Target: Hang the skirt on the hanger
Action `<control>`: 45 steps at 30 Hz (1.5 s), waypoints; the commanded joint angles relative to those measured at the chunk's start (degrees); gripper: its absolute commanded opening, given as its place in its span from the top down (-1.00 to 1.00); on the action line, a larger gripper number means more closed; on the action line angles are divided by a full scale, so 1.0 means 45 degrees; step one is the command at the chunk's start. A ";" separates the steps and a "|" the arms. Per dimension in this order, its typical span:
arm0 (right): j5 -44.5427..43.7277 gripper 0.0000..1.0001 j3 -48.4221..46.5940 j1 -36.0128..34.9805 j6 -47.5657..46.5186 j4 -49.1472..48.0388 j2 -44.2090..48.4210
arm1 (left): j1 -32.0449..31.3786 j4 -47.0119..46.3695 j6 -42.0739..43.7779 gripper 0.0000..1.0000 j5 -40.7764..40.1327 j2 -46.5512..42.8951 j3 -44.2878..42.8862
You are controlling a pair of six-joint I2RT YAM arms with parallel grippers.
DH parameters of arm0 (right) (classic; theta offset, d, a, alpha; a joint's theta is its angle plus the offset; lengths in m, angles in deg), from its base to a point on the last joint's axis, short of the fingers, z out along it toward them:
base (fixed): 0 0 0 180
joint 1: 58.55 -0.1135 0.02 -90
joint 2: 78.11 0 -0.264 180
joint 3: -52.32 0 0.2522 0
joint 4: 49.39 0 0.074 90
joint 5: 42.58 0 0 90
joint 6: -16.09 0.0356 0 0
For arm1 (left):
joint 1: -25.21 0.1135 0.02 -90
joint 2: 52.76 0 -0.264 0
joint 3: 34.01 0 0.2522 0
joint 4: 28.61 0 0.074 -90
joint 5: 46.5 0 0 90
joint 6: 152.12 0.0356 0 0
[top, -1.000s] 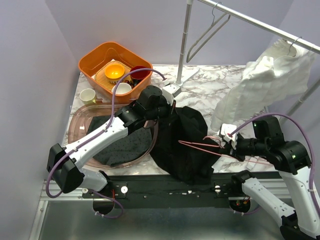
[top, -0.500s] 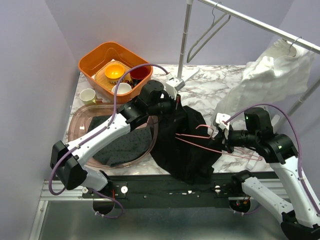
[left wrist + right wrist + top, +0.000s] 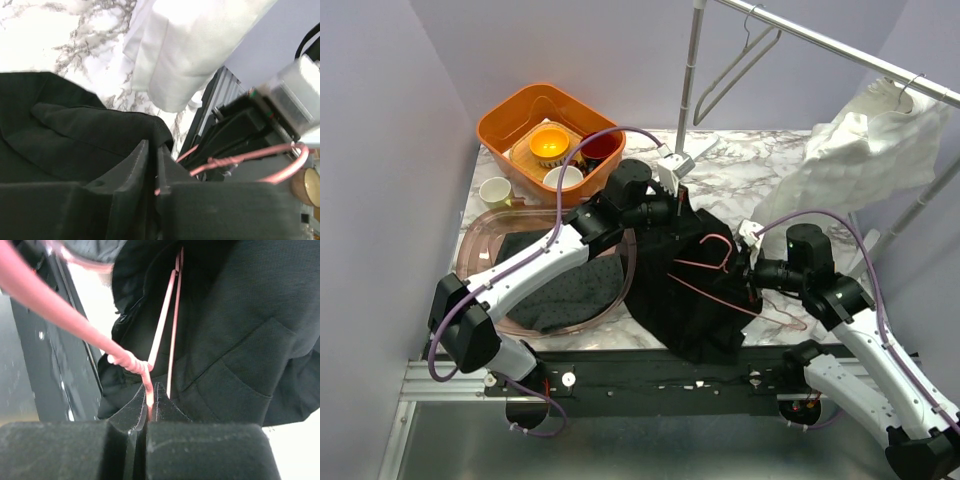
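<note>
**Skirt raised in my left, hanger going in from my right**

The skirt (image 3: 685, 285) is black, soft cloth, bunched in the middle of the marble table (image 3: 740, 180). Its top edge is lifted toward my left gripper (image 3: 672, 205) and the rest slumps down to the near edge. It looks light and floppy. I judge it will sag wherever it isn't held and fold over itself, so the waistband is the place to take it, not the loose body of the cloth.

In the left wrist view, my left gripper (image 3: 154, 170) has its fingers pressed together on a fold of that upper edge. A bit of pink wire shows at the same pinch, and I cannot tell whether it is caught there too.

The hanger (image 3: 703, 264) is thin pink wire lying across the front of the skirt, with its hook near the top. It is stiff but springy and narrow to grip. My right gripper (image 3: 752, 272) is clamped tight on the wire just below the twisted neck, which the right wrist view shows plainly (image 3: 149, 402).

Further out, a white garment (image 3: 860, 170) hangs from the rail (image 3: 820, 42) to my right. A clear basin (image 3: 485, 250) holding dark cloth sits to my left.
</note>
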State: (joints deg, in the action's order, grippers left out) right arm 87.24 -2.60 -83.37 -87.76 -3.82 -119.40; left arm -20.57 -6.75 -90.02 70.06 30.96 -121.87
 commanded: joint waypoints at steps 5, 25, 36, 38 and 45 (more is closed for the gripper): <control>-0.0897 0.99 0.0593 -0.0090 0.2315 -0.3883 -0.0158 | 0.0699 -0.0024 0.2032 -0.40 0.0171 -0.2020 0.1369; -0.1953 0.99 0.0652 -0.0110 0.2940 -0.4960 -0.1662 | -0.2129 0.1852 0.2628 -0.88 -0.8182 -0.3861 0.3891; -0.1757 0.99 0.0710 -0.0090 0.3018 -0.5019 -0.1663 | -0.3323 0.2886 0.0888 -0.06 -1.3695 -0.1047 0.1957; -0.1738 0.99 0.0692 -0.0110 0.3018 -0.5019 -0.1604 | -0.3362 0.2966 0.0966 -0.03 -1.4007 -0.0852 0.1976; -0.1699 0.99 0.0672 -0.0090 0.2980 -0.5058 -0.1604 | -0.3381 0.2890 0.1862 0.74 -1.3175 -0.0636 0.1937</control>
State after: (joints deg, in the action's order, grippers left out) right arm 78.82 0.48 -83.61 -74.76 -23.20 -127.47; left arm -35.56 6.29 -84.01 11.53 27.77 -111.82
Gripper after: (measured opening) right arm 0.025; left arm 0.238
